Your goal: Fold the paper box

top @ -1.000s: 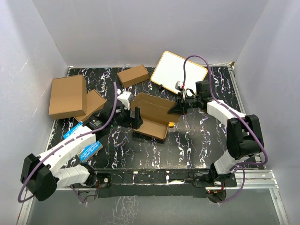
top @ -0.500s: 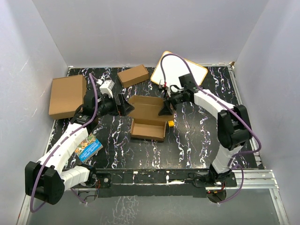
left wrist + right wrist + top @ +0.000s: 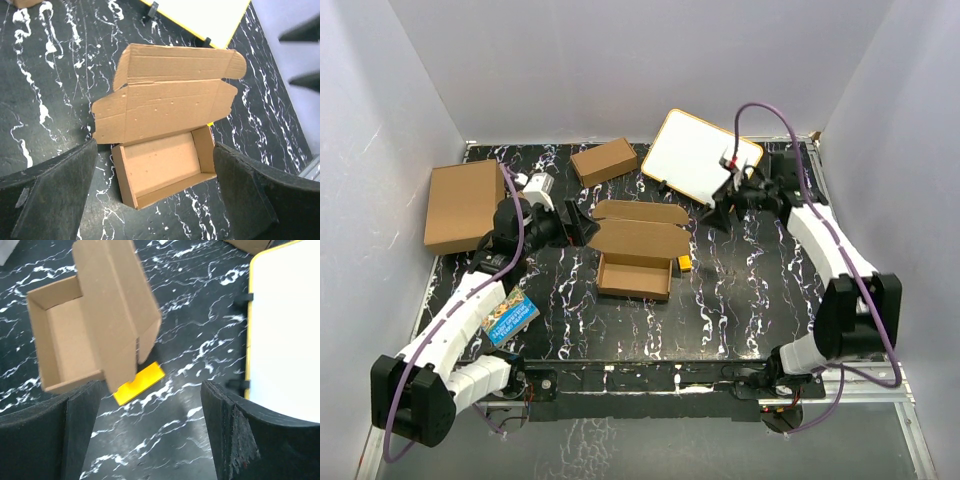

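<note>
Desk first: it is black with thin white lines all over it, like marble. Pale grey walls stand round it at the back and on both sides. A metal rail runs along the near edge, by the bottoms of the arms.

The paper box sits near the middle of the desk, between your two hands. Its tray part is folded up and open on top. Its lid lies back behind the tray with the side flaps sticking out. A small yellow piece lies just beside the right end of the box.

Your left hand is just left of the box. Its fingers are spread wide and it holds nothing. Your right hand is to the right of the box, near the white board. It is spread wide too, with nothing in it.

The white board lies at the back right. A small closed brown box sits at the back. A bigger brown carton sits by the left wall. A blue packet lies on the desk beside your left arm.
</note>
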### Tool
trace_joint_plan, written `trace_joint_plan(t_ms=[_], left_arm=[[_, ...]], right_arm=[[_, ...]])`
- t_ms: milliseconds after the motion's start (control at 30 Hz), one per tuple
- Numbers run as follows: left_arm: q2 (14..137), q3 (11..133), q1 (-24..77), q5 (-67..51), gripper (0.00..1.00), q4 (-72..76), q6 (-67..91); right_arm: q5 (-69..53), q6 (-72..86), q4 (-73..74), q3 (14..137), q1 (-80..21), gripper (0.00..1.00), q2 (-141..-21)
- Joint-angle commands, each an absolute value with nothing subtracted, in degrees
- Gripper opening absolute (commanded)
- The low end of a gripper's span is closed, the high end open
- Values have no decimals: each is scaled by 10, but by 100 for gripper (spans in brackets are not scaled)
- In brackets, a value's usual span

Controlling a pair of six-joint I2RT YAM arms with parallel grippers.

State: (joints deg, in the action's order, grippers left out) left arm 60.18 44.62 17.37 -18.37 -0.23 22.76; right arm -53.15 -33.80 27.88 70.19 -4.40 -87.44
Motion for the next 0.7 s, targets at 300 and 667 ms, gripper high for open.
trace_joint_plan(t_ms=[300,667], left_arm=[[614,318,167,-155,97,243,399],[608,278,167,-149,97,277,417]], right_arm=[[-524,-289,135,431,-33,84,-787],[-354,-204,42,411,-116,82,-825]])
